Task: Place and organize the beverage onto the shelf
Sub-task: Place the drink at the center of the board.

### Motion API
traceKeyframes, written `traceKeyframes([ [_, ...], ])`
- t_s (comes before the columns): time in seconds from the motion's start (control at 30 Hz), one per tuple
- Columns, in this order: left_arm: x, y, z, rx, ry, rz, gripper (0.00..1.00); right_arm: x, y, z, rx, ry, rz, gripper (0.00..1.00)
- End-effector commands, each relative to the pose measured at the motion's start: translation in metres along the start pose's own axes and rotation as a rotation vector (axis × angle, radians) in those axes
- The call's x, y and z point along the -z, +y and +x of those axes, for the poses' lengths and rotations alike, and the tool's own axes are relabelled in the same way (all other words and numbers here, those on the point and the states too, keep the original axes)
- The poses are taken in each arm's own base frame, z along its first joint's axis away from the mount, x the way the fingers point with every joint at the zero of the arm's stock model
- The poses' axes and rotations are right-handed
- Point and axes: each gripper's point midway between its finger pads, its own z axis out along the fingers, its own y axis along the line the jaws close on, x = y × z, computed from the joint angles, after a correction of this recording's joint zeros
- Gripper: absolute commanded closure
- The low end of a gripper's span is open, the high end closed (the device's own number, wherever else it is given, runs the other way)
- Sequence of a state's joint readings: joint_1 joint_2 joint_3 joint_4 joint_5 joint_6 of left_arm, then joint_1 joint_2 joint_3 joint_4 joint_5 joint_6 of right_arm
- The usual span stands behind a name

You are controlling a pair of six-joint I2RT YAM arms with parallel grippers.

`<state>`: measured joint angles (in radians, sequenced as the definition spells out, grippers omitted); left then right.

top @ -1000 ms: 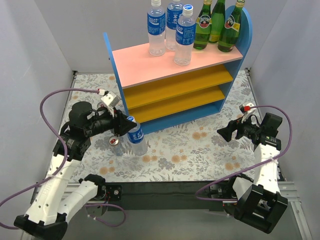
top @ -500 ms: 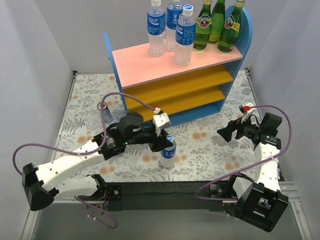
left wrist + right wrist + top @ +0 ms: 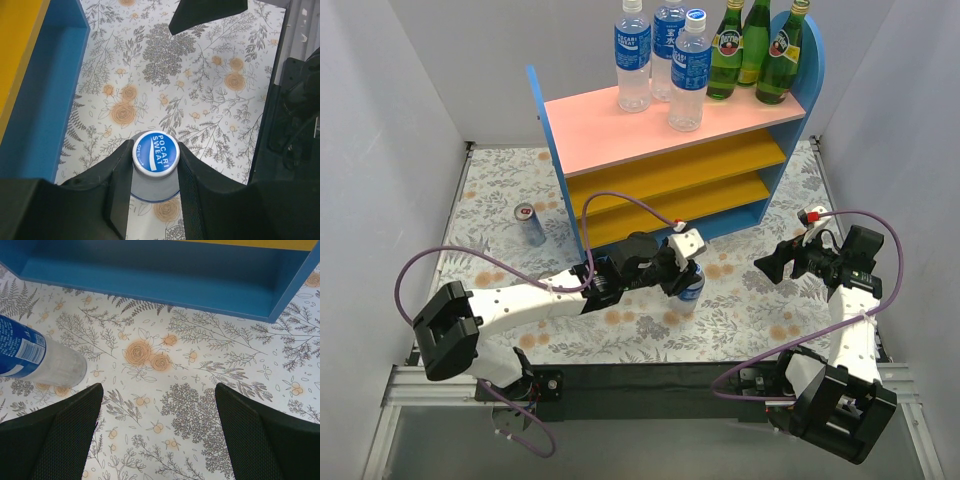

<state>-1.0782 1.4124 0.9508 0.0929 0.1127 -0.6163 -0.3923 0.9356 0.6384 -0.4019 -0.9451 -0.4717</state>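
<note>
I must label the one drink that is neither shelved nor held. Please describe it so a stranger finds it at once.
Start at the blue shelf with the pink top board. On the floral mat to its left stands a short silver-red can, upright and alone. Every other drink in view is a taller bottle.

Walls [image 3: 390,80]: plain pale grey panels at left, rear and right.
Table cover [image 3: 740,312]: white sheet printed with orange roses and grey ferns, possibly cloth.
Near edge: black strip [image 3: 650,375], metal rails [image 3: 918,420].
Lighting: even, with soft shadows.
</note>
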Motion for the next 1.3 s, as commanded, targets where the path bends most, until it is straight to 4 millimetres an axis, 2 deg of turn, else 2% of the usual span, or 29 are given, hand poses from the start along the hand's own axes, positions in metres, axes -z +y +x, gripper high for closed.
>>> traceKeyframes([
  [0.0,0.005,0.0,-0.068,-0.025,-0.215,-0.02,1.0,0.001,0.002,-0.004,0.017,-0.015,-0.012,0.02],
  [0.07,0.006,0.001,-0.065,-0.012,-0.211,-0.022,0.96,0.001,0.003,-0.004,0.016,-0.016,-0.017,0.02],
  [0.1,0.006,0.001,-0.064,-0.009,-0.211,-0.022,0.86,0.001,0.003,-0.004,0.015,-0.017,-0.02,0.02],
  [0.17,0.005,-0.001,-0.059,0.0,-0.193,-0.018,0.77,0.001,0.005,-0.004,0.019,-0.023,-0.031,0.02],
  [0.2,0.005,0.0,-0.057,0.013,-0.188,-0.023,0.66,0.001,0.006,-0.004,0.019,-0.022,-0.038,0.02],
  [0.33,0.009,0.003,-0.057,0.037,-0.196,-0.045,0.36,0.001,0.012,-0.005,0.029,-0.032,-0.064,0.02],
  [0.37,0.01,0.005,-0.06,0.04,-0.204,-0.055,0.34,0.001,0.014,-0.006,0.037,-0.037,-0.078,0.02],
  [0.43,0.014,0.01,-0.063,0.055,-0.213,-0.087,0.31,0.001,0.018,-0.006,0.039,-0.042,-0.097,0.02],
  [0.6,0.03,0.008,-0.069,0.056,-0.229,-0.087,0.3,-0.002,0.032,-0.012,0.068,-0.059,-0.184,0.02],
  [0.63,0.035,0.008,-0.07,0.057,-0.233,-0.087,0.3,-0.002,0.039,-0.011,0.059,-0.048,-0.217,0.02],
  [0.67,0.038,0.007,-0.062,0.065,-0.223,-0.086,0.3,-0.005,0.049,-0.013,0.089,-0.041,-0.266,0.02],
  [0.7,0.049,0.006,-0.067,0.069,-0.247,-0.085,0.3,-0.006,0.05,-0.02,0.143,-0.037,-0.284,0.02],
  [0.77,0.059,0.002,-0.063,0.077,-0.257,-0.071,0.29,-0.01,0.065,-0.021,0.185,0.002,-0.333,0.02],
  [0.8,0.068,-0.002,-0.056,0.092,-0.263,-0.058,0.29,-0.011,0.069,-0.03,0.234,-0.002,-0.348,0.02],
  [0.83,0.072,-0.005,-0.052,0.102,-0.266,-0.044,0.29,-0.011,0.076,-0.03,0.287,0.005,-0.375,0.02],
  [0.97,0.085,-0.011,-0.024,0.146,-0.253,-0.024,0.28,-0.018,0.125,-0.037,0.523,-0.011,-0.564,0.02],
  [1.0,0.085,-0.012,-0.005,0.156,-0.225,-0.022,0.28,-0.018,0.132,-0.039,0.56,-0.023,-0.587,0.02],
  [1.07,0.091,-0.013,-0.004,0.159,-0.259,-0.02,0.28,-0.02,0.146,-0.045,0.636,-0.05,-0.645,0.02],
  [1.1,0.093,-0.013,0.001,0.158,-0.266,-0.019,0.27,-0.023,0.149,-0.047,0.643,-0.049,-0.663,0.02],
  [1.13,0.093,-0.012,0.016,0.158,-0.251,-0.029,0.27,-0.024,0.152,-0.053,0.663,-0.056,-0.67,0.02],
  [1.2,0.099,-0.011,0.014,0.136,-0.306,-0.029,0.27,-0.031,0.156,-0.053,0.666,-0.038,-0.7,0.02],
  [1.23,0.099,-0.011,0.025,0.118,-0.298,-0.029,0.27,-0.033,0.158,-0.053,0.669,-0.031,-0.706,0.02],
  [1.27,0.102,-0.011,0.02,0.11,-0.334,-0.027,0.27,-0.035,0.163,-0.056,0.681,-0.032,-0.726,0.02],
])
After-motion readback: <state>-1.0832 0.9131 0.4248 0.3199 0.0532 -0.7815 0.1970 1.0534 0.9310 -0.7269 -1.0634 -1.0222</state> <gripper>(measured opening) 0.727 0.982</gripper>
